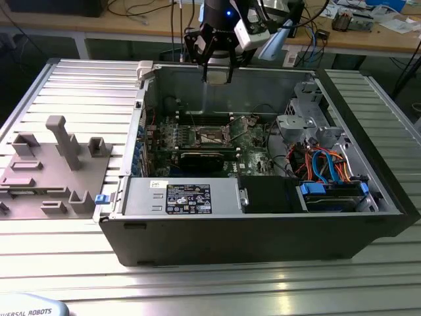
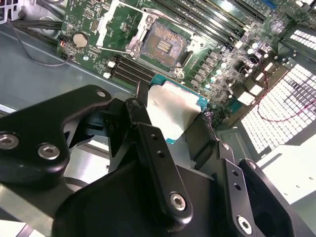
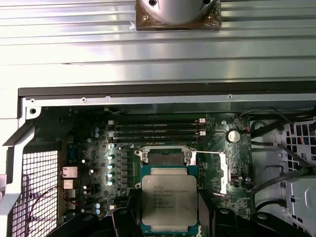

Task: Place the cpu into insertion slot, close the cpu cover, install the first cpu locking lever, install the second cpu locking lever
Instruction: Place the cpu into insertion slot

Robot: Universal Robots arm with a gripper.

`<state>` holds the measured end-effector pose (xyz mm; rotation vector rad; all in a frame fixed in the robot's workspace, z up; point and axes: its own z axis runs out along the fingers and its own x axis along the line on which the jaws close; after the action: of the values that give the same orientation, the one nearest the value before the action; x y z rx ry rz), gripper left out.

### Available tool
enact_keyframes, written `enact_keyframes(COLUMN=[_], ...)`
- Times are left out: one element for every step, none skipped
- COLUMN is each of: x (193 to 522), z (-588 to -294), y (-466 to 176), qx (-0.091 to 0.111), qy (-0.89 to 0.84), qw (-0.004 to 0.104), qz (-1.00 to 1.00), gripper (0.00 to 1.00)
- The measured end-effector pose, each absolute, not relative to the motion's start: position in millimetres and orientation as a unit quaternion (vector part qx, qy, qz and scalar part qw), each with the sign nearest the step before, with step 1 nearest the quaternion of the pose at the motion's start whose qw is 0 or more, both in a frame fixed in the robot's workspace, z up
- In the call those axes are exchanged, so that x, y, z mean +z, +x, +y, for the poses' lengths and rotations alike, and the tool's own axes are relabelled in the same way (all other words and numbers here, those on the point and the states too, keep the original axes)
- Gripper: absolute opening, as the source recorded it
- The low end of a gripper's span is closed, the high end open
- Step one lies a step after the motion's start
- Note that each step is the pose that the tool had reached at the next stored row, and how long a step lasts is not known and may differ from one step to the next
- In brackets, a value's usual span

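Overhead, jaws clamped on cpu above open computer case, ribbed metal table, cluttered bench behind.

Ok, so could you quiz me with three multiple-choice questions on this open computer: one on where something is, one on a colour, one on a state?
1. Where is the cpu?
A) seated in the insertion slot
B) held in the claw, up off the motherboard
C) lying loose on the motherboard

2. What colour is the motherboard?
A) green
B) red
C) white

3. How is the cpu cover?
A) shut over the slot
B) swung open beside the slot
C) clamped in the claw

Answers: 1 B, the claw grips the cpu by its edges; 2 A, the board is green in both wrist views; 3 B, the slot lies bare with the frame beside it.
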<state>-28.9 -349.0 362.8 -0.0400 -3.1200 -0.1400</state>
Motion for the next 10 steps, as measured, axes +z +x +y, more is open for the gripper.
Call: enact_keyframes(x=[362.6,362.3,361.9,361.5,361.2,361.0,360.8,360.4,360.2,360.0], z=[-349.0,-349.0,-349.0,-349.0,-349.0,-349.0,-349.0,-349.0,-349.0,-349.0], y=[-28.9,-28.9,-28.9,-28.9,-28.9,-28.9,-28.9,-28.9,-28.9,-28.9], qx=[-0.045,-0.045,-0.045,-0.045,-0.045,-0.045,-0.045,-0.045,-0.045,-0.045], qy=[-0.013,-0.013,-0.013,-0.013,-0.013,-0.013,-0.013,-0.013,-0.013,-0.013], qw=[0.009,0.009,0.009,0.009,0.009,0.009,0.009,0.009,0.009,0.009], qz=[-0.999,-0.999,-0.999,-0.999,-0.999,-0.999,-0.999,-0.999,-0.999,-0.999], gripper=[0.54,0.54,0.54,0.54,0.54,0.54,0.54,0.54,0.54,0.54])
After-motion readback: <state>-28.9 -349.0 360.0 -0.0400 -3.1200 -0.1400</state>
